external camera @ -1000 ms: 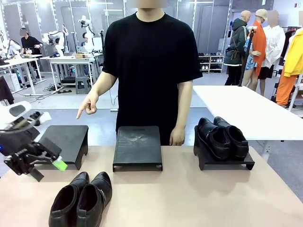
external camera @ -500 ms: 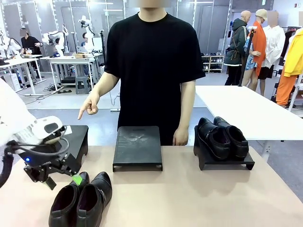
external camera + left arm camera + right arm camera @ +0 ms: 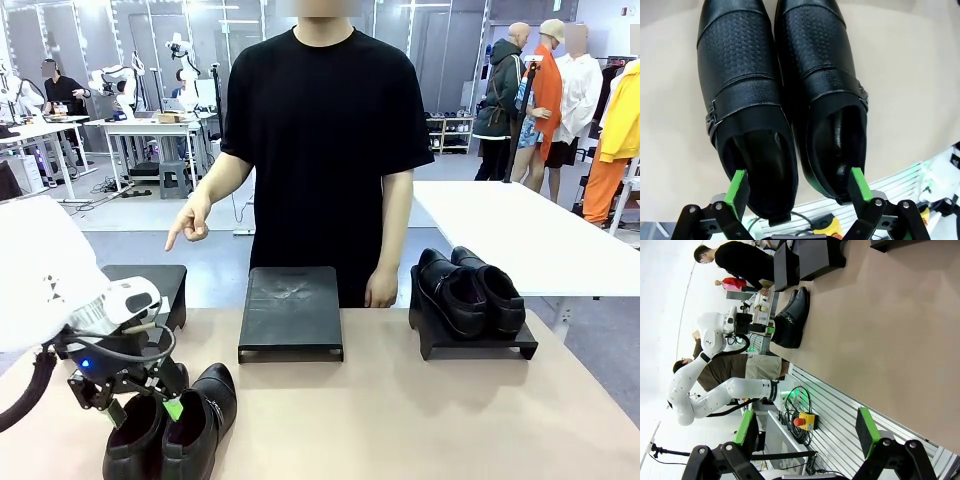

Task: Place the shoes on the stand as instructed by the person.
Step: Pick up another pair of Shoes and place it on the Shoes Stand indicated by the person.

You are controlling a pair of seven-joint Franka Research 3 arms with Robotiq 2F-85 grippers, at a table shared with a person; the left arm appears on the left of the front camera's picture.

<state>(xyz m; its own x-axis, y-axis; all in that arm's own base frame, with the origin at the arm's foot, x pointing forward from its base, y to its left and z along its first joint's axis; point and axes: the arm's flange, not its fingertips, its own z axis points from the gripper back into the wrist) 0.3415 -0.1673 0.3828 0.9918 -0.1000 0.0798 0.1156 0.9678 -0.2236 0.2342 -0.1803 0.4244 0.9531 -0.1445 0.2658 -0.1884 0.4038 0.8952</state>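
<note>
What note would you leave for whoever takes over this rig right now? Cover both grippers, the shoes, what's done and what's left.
Left gripper: open, pads over the heel ends of the buckle pair at the table's near left, not closed on it.
Right gripper: open, empty, far from the shoes.
Done: the plain pair sits on the right stand.
Left: the person's hand points toward the left stand; probably grip the buckle pair and set it there.
</note>
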